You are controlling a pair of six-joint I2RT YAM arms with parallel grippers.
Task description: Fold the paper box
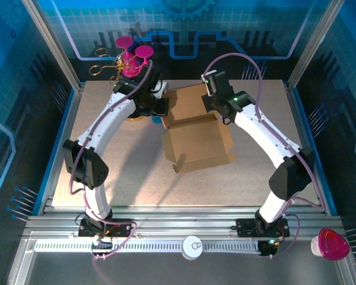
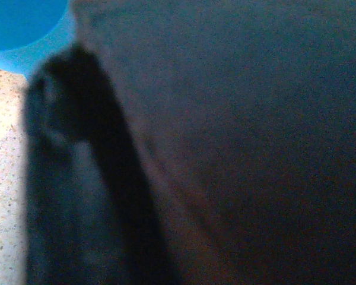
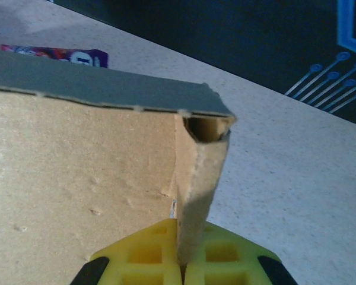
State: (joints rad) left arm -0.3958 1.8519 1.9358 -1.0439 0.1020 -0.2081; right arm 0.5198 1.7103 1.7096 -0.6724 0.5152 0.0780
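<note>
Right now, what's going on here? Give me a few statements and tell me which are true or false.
The paper box lies on the table between the two arms. True.
The right jaws stand wide open above the box. False: they are shut, pinching a cardboard wall.
A purple snack packet lies on the table beyond the box. True.
The box is white with printed lettering. False: it is plain brown.

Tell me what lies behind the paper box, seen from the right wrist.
Behind the paper box, a purple snack packet lies on the table. A strip of it shows above the box's edge; the cardboard covers the rest.
</note>
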